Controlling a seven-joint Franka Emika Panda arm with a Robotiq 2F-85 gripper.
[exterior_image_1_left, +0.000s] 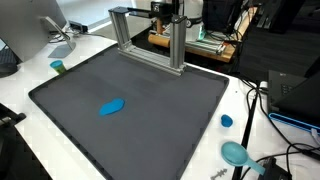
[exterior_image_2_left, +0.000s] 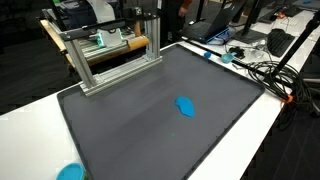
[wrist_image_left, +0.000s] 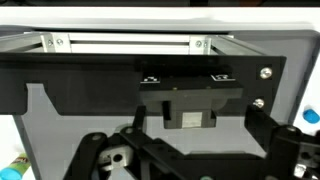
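Observation:
My gripper (wrist_image_left: 195, 150) is open in the wrist view, its black fingers (wrist_image_left: 100, 158) spread far apart at the bottom, with nothing gripped between them. Straight ahead is a black block with a small grey square (wrist_image_left: 190, 118), and behind it the aluminium frame (wrist_image_left: 135, 43). In both exterior views the frame (exterior_image_1_left: 150, 40) (exterior_image_2_left: 110, 55) stands at the back edge of a dark grey mat (exterior_image_1_left: 160, 85) (exterior_image_2_left: 140, 125). A blue oval object (exterior_image_1_left: 112, 106) (exterior_image_2_left: 185, 105) lies alone on the mat, well away from the frame. The arm is mostly cut off at the top of the exterior views.
The mat lies on a white table (exterior_image_1_left: 25, 85). A teal cup (exterior_image_1_left: 57, 67), a blue cap (exterior_image_1_left: 227, 121) and a teal round thing (exterior_image_1_left: 235, 152) sit off the mat. Cables (exterior_image_1_left: 262, 105) (exterior_image_2_left: 262, 70) run along one side. Monitors and gear stand behind.

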